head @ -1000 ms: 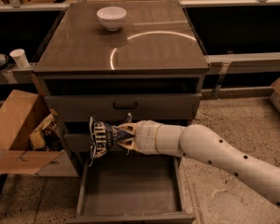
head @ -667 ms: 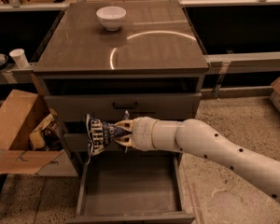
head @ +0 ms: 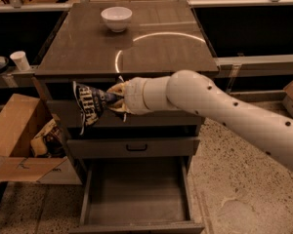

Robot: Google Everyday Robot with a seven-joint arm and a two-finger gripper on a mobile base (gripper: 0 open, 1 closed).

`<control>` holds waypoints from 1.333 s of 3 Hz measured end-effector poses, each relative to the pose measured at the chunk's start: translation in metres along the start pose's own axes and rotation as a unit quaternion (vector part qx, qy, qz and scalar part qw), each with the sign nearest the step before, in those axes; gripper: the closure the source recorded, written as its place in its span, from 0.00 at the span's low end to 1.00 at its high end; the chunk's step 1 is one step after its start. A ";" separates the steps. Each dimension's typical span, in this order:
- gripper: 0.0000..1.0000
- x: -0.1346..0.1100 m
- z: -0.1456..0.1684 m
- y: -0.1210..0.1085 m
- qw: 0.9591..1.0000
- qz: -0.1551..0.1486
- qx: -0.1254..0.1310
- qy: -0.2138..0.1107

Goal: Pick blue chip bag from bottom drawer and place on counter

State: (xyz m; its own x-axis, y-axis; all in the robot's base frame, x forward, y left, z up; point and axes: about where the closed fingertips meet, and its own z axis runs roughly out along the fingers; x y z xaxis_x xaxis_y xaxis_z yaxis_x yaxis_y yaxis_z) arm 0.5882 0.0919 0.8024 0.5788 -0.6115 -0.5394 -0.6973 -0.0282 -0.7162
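The blue chip bag (head: 92, 105), dark blue foil with white lettering, hangs in the air in front of the cabinet's top drawer, just below the counter's front edge. My gripper (head: 113, 98) is shut on the bag's right end, and my white arm reaches in from the lower right. The bottom drawer (head: 136, 191) is pulled open below, its flat grey floor bare. The counter (head: 151, 48) is the glossy grey-brown cabinet top with a curved white light reflection.
A white bowl (head: 116, 18) stands at the back of the counter. A middle drawer with a black handle (head: 136, 147) is closed. An open cardboard box (head: 19, 135) with crumpled wrappers sits left of the cabinet. A white cup (head: 20, 60) stands on the left shelf.
My gripper has lifted the blue chip bag from the middle drawer's height up to just under the counter's front edge. The drawer has stayed open.
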 end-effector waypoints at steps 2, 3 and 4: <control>1.00 -0.020 -0.001 -0.073 0.999 -0.036 0.024 0.001; 1.00 -0.024 0.007 -0.088 0.999 -0.039 0.021 0.003; 1.00 -0.032 0.028 -0.121 0.999 -0.042 0.005 -0.001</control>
State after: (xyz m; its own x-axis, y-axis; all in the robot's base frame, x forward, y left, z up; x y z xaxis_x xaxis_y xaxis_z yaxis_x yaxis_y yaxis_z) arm 0.6656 0.1369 0.8944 0.6361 -0.6058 -0.4779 -0.6416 -0.0713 -0.7637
